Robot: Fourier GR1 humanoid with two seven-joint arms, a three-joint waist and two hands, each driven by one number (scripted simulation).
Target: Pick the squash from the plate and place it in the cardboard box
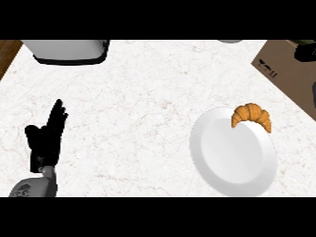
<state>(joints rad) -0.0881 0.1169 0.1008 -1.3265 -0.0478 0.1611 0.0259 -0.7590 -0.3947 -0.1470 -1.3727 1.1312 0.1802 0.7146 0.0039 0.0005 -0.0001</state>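
Squash is showing nowhere; a ridged brown croissant (252, 116) is lying on the smooth white plate's (232, 157) rim. Left hand (45, 139) is resting open on the marbled worktop (140, 106); right hand (312, 50), cannot tell.

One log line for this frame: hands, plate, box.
left hand: open, resting at left | right hand: over cardboard box, grip unclear | plate: only a croissant, on far rim
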